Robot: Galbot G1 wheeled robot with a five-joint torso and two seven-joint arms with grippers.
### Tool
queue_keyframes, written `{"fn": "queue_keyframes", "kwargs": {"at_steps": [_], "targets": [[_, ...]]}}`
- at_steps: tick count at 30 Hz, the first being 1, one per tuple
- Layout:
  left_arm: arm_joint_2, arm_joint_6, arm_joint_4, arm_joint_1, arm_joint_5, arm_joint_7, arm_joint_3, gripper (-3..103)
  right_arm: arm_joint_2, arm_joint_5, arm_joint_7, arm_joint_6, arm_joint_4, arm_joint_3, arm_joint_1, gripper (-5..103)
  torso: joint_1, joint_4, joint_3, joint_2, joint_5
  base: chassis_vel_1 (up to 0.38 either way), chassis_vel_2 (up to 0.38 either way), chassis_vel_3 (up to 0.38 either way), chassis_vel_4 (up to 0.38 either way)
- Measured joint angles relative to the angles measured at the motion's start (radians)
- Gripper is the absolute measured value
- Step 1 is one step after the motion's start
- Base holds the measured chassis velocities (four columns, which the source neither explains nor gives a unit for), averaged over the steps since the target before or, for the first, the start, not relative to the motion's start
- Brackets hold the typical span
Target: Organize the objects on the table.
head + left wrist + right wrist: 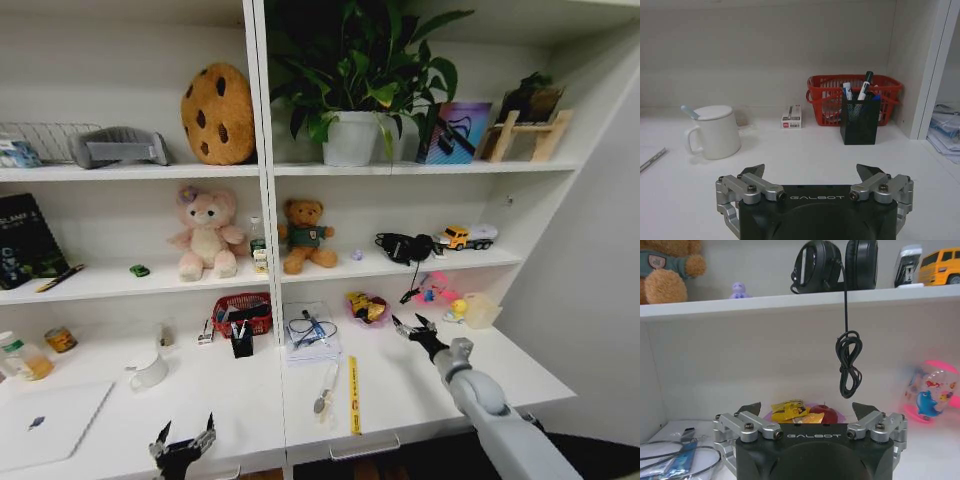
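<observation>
Lying flat at the near left corner of the long white tabletop, the slim silver laptop is closed, and the tiny green toy car sits on the shelf above it, beside a pink plush bear. A dark pen lies farther left on that same shelf, near a black book. On the tabletop's back half stand a white lidded mug with a spoon handle poking out, a black mesh pen cup holding markers, and a red plastic basket just behind the cup; a small white box rests between mug and basket. To the right of the upright divider lie a stack of papers with a lanyard, a metal spoon and a yellow ruler. A purple bowl of yellow snack packets sits near the back wall, under black headphones whose cord hangs down from the shelf. The left hand hovers low over the front edge of the tabletop with its fingers spread wide and nothing between them. The right hand is raised over the right section, pointed toward the bowl, likewise wide open and empty.
</observation>
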Motion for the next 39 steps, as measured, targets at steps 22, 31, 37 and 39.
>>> {"fn": "queue_keyframes", "kwargs": {"at_steps": [22,31,37,39], "targets": [[0.042,-0.024,-0.15,-0.036,-0.038,0.05,-0.026,100,0.295,-0.199,-0.049,0.097,0.454,0.324,-0.514,100,0.0,0.0004,0.0,0.0,0.0001,0.0,0.0,0.0,0.0],[0.067,-0.013,-0.235,-0.008,-0.057,0.059,-0.107,100,0.304,-0.215,-0.075,0.113,0.483,0.286,-0.504,100,0.0,0.0003,0.0,0.0,0.0001,0.0,0.0,0.0,0.0],[0.08,0.017,-0.281,0.013,-0.078,0.061,-0.152,100,0.297,-0.216,-0.079,0.115,0.487,0.271,-0.492,100,0.0,0.0003,0.0,0.0,0.0002,0.0,0.0,0.0,0.0],[0.077,0.022,-0.285,0.017,-0.078,0.061,-0.156,100,0.298,-0.218,-0.079,0.115,0.49,0.268,-0.492,100,0.0,0.0002,0.0,0.0,0.0002,0.0,0.0,0.0,0.0]]}}
